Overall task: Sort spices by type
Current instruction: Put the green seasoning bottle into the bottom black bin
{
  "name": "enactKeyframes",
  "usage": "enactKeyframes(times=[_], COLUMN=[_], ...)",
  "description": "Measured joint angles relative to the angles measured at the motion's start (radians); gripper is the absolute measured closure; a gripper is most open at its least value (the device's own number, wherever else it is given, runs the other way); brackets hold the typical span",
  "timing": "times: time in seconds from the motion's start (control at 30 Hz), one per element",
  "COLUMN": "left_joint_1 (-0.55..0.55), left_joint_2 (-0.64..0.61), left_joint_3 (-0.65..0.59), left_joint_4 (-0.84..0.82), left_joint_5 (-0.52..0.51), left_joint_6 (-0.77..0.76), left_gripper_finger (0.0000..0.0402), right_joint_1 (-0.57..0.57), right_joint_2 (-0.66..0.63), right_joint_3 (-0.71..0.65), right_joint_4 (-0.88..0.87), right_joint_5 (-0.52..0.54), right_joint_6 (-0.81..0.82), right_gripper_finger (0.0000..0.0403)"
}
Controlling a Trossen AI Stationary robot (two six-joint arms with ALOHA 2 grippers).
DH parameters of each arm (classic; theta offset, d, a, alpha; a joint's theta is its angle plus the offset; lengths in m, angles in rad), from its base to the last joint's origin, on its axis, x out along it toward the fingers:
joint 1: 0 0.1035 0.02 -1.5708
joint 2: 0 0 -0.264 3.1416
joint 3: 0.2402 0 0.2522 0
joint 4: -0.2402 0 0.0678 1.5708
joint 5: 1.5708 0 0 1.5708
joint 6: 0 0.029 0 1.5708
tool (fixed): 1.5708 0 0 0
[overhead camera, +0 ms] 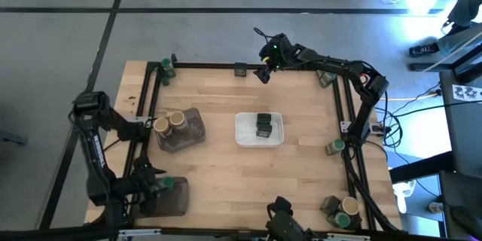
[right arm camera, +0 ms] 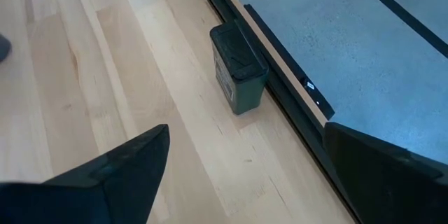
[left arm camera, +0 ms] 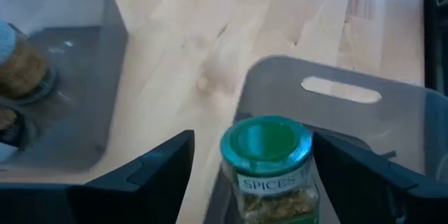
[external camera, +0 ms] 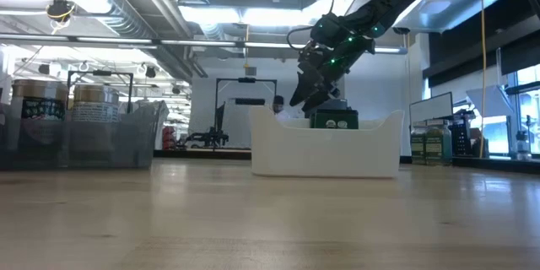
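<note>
On a pale wooden table, the left gripper (left arm camera: 255, 175) hovers at the near left corner, dark fingers spread wide either side of a round green-lidded jar (left arm camera: 267, 161) standing in a smooth grey tray (overhead camera: 167, 196). The right gripper (right arm camera: 241, 175) reaches over the far edge, fingers apart, above a squarish dark tin (right arm camera: 238, 68) beside the black frame rail (right arm camera: 280, 84). Two tan-topped jars (overhead camera: 169, 123) fill another grey tray (overhead camera: 192, 132); a white tray (overhead camera: 245, 135) at the centre holds two dark tins (overhead camera: 263, 126).
</note>
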Motion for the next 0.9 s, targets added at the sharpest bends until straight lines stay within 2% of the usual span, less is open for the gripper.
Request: enactKeyframes(times=[0.13,0.33,0.5,0.63,0.73,0.9], left_joint_1=[0.002,0.014,0.059,0.105,0.154,0.258], left_joint_2=[-0.024,-0.040,-0.042,-0.048,-0.048,-0.048], left_joint_3=[0.000,0.001,0.001,0.022,0.073,0.126], left_joint_4=[-0.045,-0.072,-0.050,0.010,0.075,0.236], left_joint_5=[-0.009,-0.104,-0.107,-0.052,-0.012,0.165], left_joint_6=[-0.023,-0.020,-0.018,0.037,0.156,0.375], left_gripper_finger=[0.0121,0.0121,0.0121,0.0121,0.0121,0.0121], right_joint_1=[0.000,0.000,0.000,0.000,0.000,0.000], right_joint_2=[0.000,0.000,0.000,0.000,0.000,0.000], right_joint_3=[0.000,0.000,0.000,0.000,0.000,0.000], right_joint_4=[0.000,0.000,0.000,0.000,0.000,-0.004], right_joint_5=[0.000,0.000,0.000,0.000,0.000,-0.009], right_joint_6=[-0.002,-0.016,-0.016,-0.016,-0.016,-0.019], right_gripper_finger=[0.0027,0.0027,0.0027,0.0027,0.0027,0.0027])
